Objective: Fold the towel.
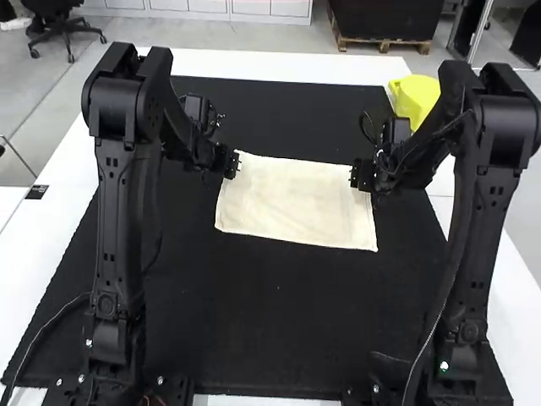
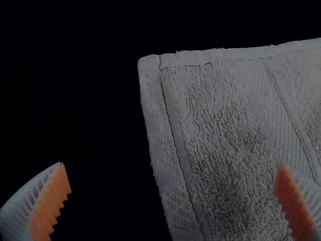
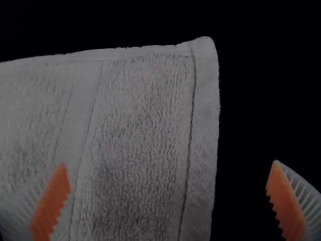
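Note:
In the high view my left gripper (image 1: 230, 163) is over the far left corner of the cream towel (image 1: 296, 203), and my right gripper (image 1: 362, 175) is at its far right corner. The towel lies spread flat. In the left wrist view my left gripper (image 2: 173, 193) stands open, its fingers either side of the side hem of the towel (image 2: 225, 130). My right gripper (image 3: 168, 191), in the right wrist view, is open too, around the other side hem of the towel (image 3: 135, 120). Neither gripper holds any cloth.
A black mat (image 1: 279, 313) lies under the towel on the white table (image 1: 296, 64). Something yellow (image 1: 414, 97) sits at the table's far right, beyond the right arm.

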You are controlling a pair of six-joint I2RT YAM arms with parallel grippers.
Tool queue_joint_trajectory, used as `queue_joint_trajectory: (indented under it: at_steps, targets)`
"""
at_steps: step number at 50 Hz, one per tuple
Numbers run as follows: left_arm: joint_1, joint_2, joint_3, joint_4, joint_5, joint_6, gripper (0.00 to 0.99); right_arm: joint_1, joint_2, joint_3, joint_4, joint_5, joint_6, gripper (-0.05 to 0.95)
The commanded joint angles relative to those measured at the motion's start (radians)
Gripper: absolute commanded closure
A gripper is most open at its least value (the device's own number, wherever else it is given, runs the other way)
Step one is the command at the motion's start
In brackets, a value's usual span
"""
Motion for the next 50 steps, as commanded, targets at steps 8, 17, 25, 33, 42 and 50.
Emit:
queue_joint_trajectory:
  at_steps: [8, 17, 25, 33, 42, 50]
  targets:
    - [-0.033, 0.028, 0.027, 0.01, -0.019, 0.013, 0.044, 0.004, 0.057, 0.054, 0.001, 0.018, 0.011, -0.01]
    - [-0.034, 0.034, 0.027, 0.01, -0.036, 0.013, 0.041, 0.001, 0.073, 0.074, -0.027, 0.014, 0.023, -0.01]
    - [-0.031, 0.043, 0.027, 0.017, -0.037, 0.014, 0.038, 0.001, 0.076, 0.074, -0.026, 0.012, 0.014, -0.01]
    - [-0.033, 0.053, 0.027, 0.017, -0.045, 0.014, 0.044, 0.002, 0.088, 0.085, -0.027, 0.011, 0.002, 0.02]
    - [-0.033, 0.082, 0.024, 0.014, -0.071, 0.045, 0.097, 0.005, 0.114, 0.086, -0.029, 0.011, -0.029, 0.05]
    - [-0.034, 0.126, 0.023, 0.026, -0.083, 0.057, 0.766, -0.001, 0.143, 0.072, -0.027, -0.066, -0.043, 0.88]
